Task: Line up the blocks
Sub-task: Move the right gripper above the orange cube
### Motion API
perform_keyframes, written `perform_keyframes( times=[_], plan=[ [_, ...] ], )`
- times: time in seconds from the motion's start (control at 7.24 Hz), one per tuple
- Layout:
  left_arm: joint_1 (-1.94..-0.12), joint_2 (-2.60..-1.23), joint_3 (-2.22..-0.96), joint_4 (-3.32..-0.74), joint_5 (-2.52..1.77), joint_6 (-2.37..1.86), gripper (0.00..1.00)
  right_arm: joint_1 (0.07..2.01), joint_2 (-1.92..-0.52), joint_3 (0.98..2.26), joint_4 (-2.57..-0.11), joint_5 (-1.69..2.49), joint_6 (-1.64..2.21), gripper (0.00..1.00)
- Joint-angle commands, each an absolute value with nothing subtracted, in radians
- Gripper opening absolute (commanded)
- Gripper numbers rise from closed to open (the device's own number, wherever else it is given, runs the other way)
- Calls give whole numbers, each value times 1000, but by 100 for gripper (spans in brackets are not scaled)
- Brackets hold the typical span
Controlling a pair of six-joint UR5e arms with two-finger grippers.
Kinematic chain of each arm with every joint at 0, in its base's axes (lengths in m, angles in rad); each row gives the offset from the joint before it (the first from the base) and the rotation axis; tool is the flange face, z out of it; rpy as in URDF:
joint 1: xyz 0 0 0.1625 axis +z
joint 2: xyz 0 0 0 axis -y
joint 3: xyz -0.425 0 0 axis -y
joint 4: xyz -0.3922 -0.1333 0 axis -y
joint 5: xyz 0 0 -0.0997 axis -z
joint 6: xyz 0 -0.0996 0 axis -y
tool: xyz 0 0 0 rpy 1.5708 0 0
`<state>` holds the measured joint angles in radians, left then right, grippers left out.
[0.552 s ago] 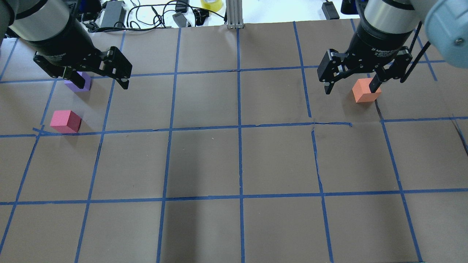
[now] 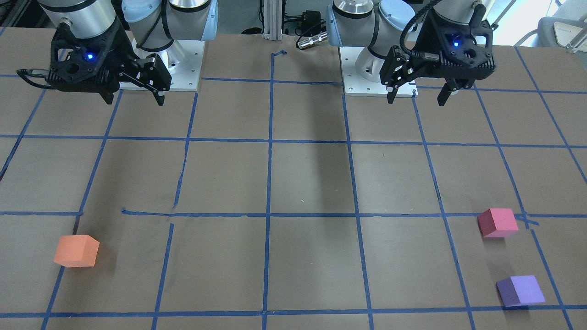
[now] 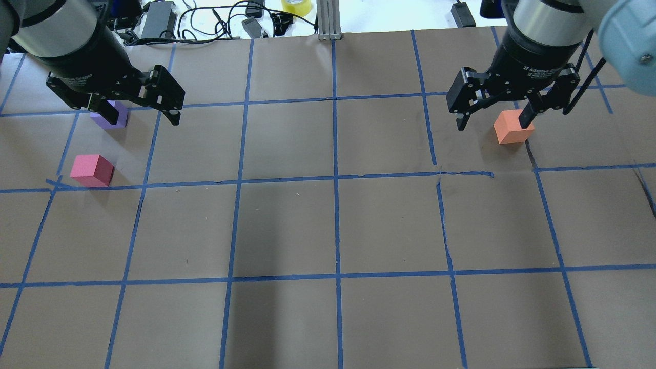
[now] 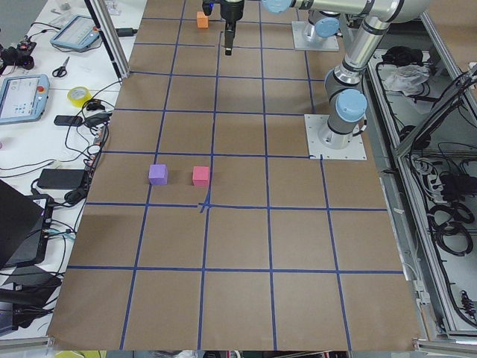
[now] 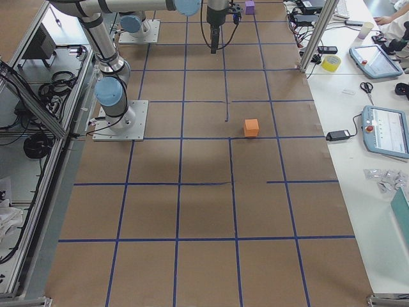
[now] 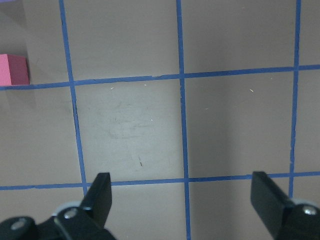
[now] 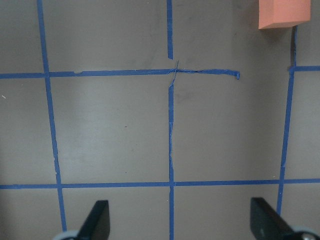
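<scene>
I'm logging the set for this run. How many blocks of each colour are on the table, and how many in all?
orange block: 1
pinkish-red block: 1
purple block: 1
Total: 3

Overhead, front cams opposed, sharing table (image 3: 287,225); side cams far; wrist cams close, seemingly downward.

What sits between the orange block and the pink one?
Nothing stands there. The front-facing view shows only brown table with blue tape lines between the orange block and the pinkish-red block.
</scene>
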<state>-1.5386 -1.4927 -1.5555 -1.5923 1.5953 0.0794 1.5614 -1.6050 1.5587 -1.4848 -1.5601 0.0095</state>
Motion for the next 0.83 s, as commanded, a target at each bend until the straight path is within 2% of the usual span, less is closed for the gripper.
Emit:
perform_keyframes(
  times=[0.0, 0.69],
  plan=[
    [-1539, -1493, -1555, -1592, 1595, 78, 100, 1531, -1589, 1562, -1534, -1558, 0, 100],
    [-1539, -1491, -1555, -1594, 1595, 80, 100, 1517, -1582, 1562, -1545, -1560, 0, 100]
  ],
)
